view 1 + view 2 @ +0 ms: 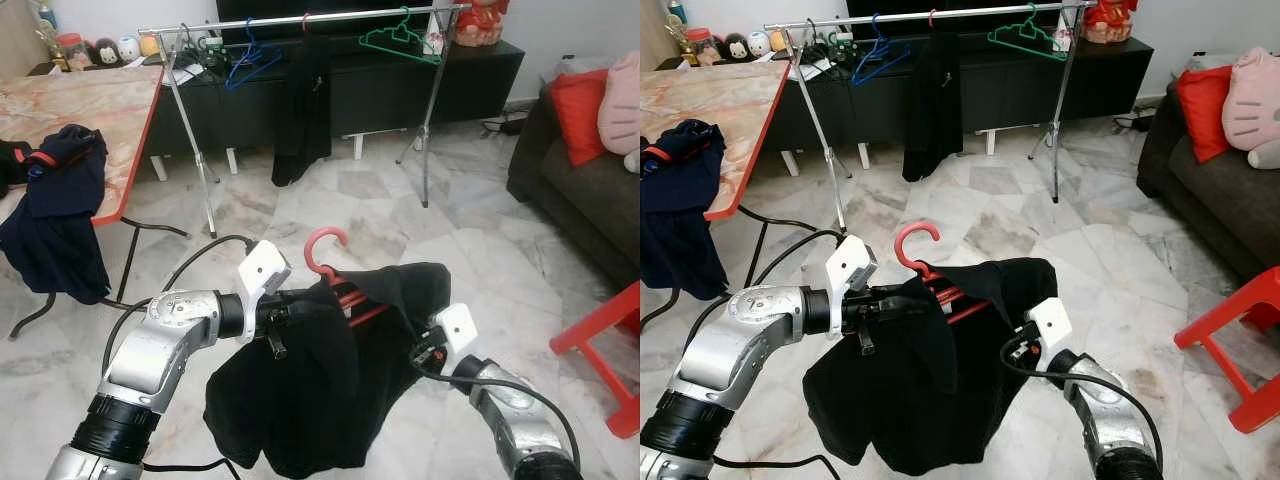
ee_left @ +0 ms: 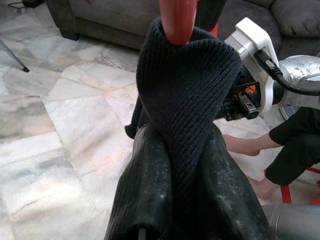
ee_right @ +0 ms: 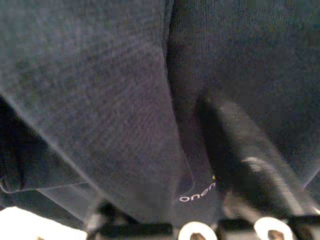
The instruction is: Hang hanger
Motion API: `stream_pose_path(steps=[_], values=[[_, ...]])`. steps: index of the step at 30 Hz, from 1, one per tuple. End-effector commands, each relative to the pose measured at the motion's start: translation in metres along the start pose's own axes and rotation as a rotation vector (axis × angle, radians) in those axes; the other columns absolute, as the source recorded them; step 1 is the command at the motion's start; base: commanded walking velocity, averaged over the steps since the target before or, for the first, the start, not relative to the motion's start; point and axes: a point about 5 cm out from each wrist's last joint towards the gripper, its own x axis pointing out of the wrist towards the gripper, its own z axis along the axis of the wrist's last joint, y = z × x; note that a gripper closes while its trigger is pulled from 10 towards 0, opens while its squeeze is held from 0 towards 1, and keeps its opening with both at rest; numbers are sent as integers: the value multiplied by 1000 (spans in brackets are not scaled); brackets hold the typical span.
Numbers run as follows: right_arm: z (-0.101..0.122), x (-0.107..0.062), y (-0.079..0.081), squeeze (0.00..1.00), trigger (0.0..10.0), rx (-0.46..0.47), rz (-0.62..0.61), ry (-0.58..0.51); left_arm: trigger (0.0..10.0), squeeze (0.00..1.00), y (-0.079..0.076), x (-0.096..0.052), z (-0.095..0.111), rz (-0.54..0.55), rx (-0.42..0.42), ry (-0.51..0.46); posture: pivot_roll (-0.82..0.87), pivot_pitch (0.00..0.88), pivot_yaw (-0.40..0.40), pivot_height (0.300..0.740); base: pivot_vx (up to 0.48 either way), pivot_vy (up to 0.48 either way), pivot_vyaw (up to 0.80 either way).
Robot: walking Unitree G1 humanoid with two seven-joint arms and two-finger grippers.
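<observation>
Red hanger (image 1: 330, 262): held low over the marble floor (image 1: 400, 220), at 6 o'clock from the clothes rack; its hook stands up clear of the cloth.
Black garment (image 1: 310, 390): draped over the red hanger, hanging in a loose bundle between the two arms.
Left pincer (image 2: 177, 165): both black fingers (image 2: 150, 190) pressed together on a fold of the black garment just below the hanger's red neck, so it pinches cloth and hanger.
Right pincer (image 1: 425, 345): buried in the garment's 3 o'clock shoulder; one finger (image 3: 250, 165) lies against the knit, but how far it is spread I cannot tell.
Clothes rack (image 1: 300, 20): silver rail at 12 o'clock, well apart from the held hanger, carrying a blue hanger (image 1: 250, 60), a green hanger (image 1: 400, 40) and a dark hanging garment (image 1: 305, 100).
Table (image 1: 90, 110): marble-topped, at 10 o'clock, with dark clothes (image 1: 55, 210) slung over its near edge.
Sofa (image 1: 590, 190): at 2 o'clock.
</observation>
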Motion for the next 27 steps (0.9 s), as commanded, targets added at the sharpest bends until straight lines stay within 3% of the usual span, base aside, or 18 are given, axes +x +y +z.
stream_pose_path(steps=[1,20,27], values=[[3,0,-3,0,0,0,-9,-16,10000,0,-4,-1,11,-27,32,-35,-65,1,-14,740,0,0,0],[3,1,-5,0,0,-14,-23,-1,10000,0,-4,-4,5,-24,39,8,-63,0,-15,740,0,0,0],[1,-1,-7,0,0,-33,-32,19,10000,0,10,-15,-23,65,140,238,-64,0,-15,740,0,0,0]])
